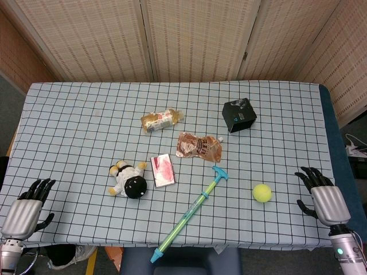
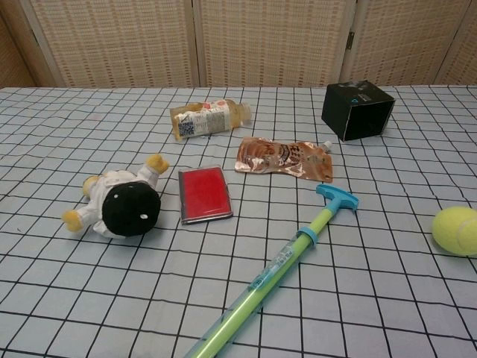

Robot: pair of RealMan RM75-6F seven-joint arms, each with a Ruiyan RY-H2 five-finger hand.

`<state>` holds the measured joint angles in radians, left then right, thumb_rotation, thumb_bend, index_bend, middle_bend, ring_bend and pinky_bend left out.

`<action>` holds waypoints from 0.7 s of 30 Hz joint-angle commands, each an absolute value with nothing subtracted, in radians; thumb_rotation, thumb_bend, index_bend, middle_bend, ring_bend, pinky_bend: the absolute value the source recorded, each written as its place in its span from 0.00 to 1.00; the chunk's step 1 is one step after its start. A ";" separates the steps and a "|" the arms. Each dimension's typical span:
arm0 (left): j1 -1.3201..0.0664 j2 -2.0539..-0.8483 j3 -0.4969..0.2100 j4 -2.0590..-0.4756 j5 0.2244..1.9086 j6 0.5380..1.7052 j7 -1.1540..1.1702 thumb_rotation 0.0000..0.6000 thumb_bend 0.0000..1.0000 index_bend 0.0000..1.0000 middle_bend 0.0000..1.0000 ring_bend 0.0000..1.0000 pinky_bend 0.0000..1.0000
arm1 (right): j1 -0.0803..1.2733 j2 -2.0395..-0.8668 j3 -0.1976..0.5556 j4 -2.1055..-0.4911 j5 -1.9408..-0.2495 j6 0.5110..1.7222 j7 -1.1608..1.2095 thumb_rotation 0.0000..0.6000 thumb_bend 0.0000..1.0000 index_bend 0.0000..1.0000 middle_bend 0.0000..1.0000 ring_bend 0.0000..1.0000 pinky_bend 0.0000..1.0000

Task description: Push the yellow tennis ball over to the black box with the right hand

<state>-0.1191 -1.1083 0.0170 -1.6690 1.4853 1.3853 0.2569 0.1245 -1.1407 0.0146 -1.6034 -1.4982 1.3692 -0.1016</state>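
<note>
While the yellow tennis ball (image 1: 262, 192) sits near the table's front right, round with no long axis, we see the black box (image 1: 239, 114) well behind it, our right hand (image 1: 323, 196) released, fingers spread, apart.

head view overhead, chest view low — nearer

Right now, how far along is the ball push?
Done: nothing visible. The ball sits near the table's front right, well short of the box at the back. In hand: the right hand is open at the right edge, beside the ball but clear of it. The left hand lies open at the far left edge. Left: reach the ball, then push it back and slightly left to the box.
</note>
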 commanded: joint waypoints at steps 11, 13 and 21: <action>-0.111 -1.100 0.025 -1.690 1.479 1.386 0.272 1.00 0.30 0.05 0.08 0.04 0.29 | 0.126 -1.144 0.005 -1.589 -1.520 1.370 -0.096 1.00 0.19 0.19 0.11 0.06 0.25; -0.112 -1.102 0.024 -1.691 1.469 1.379 0.280 1.00 0.30 0.05 0.08 0.04 0.29 | 0.128 -1.146 0.005 -1.586 -1.516 1.364 -0.103 1.00 0.19 0.19 0.11 0.06 0.25; -0.115 -1.105 0.024 -1.698 1.461 1.371 0.300 1.00 0.30 0.06 0.08 0.04 0.29 | 0.128 -1.180 -0.005 -1.553 -1.570 1.397 -0.157 1.00 0.88 0.32 0.14 0.12 0.30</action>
<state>-0.1153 -1.1044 0.0241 -1.6977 1.4608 1.3711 0.3003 0.1299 -1.1623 -0.0013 -1.5693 -1.5457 1.3755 -0.1380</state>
